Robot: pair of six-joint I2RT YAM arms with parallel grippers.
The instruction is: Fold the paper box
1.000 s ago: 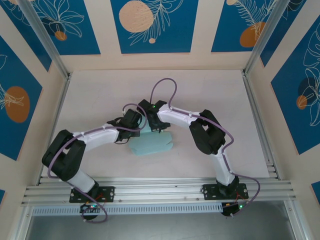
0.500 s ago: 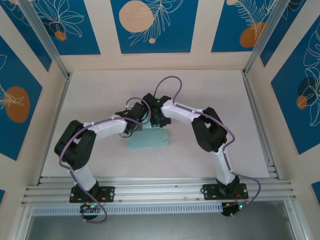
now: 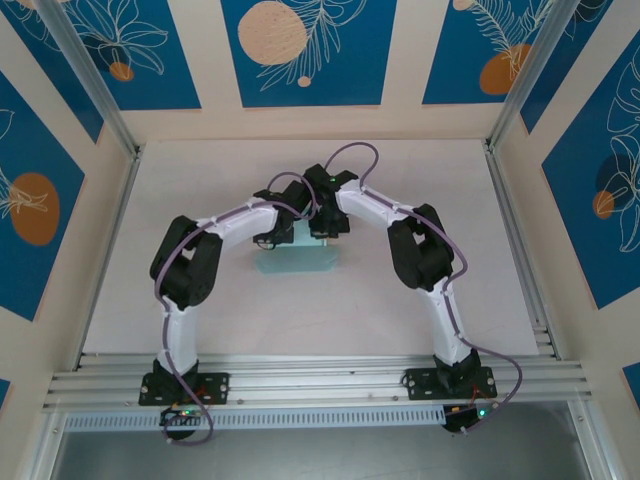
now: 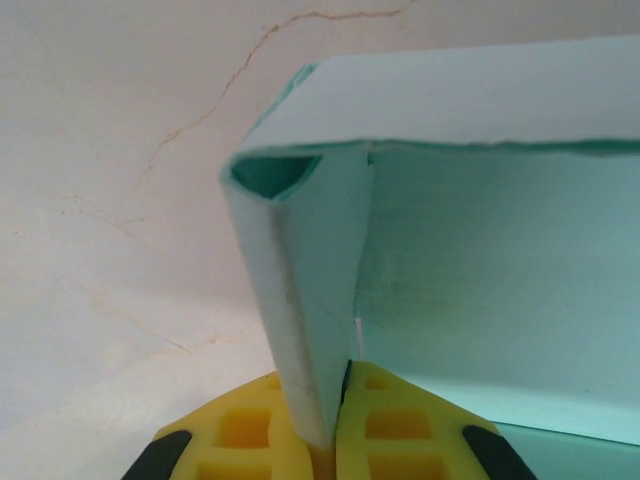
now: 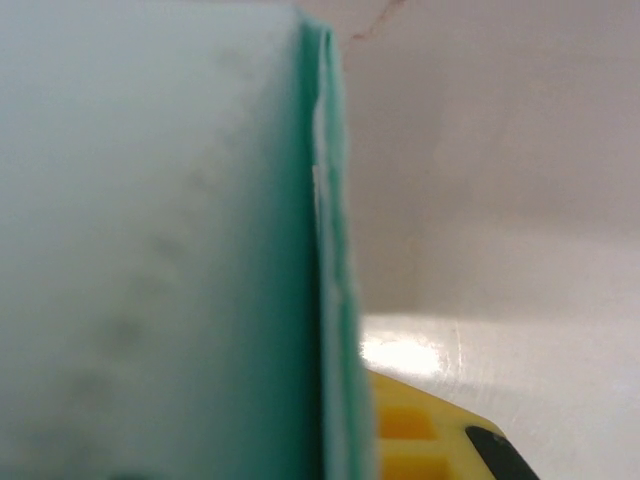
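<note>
The paper box (image 3: 295, 262) lies on the white table (image 3: 420, 180), near its centre, just in front of the two wrists. Both arms reach inward and meet above its far edge: the left gripper (image 3: 272, 236) at the left end, the right gripper (image 3: 325, 230) at the right end.

Left wrist view: the two yellow fingers (image 4: 250, 435) are closed together on a narrow side flap of the box, which stands upright between them. The flap is doubled over at the top, leaving a small rounded loop at the corner. A long wall runs off to the right of it, and the box floor lies below that wall.

Right wrist view: pale blue card stands on edge, very close and blurred. One yellow finger (image 5: 415, 435) sits just beside the card edge — the other is hidden, but the gripper is closed on the card.
</note>
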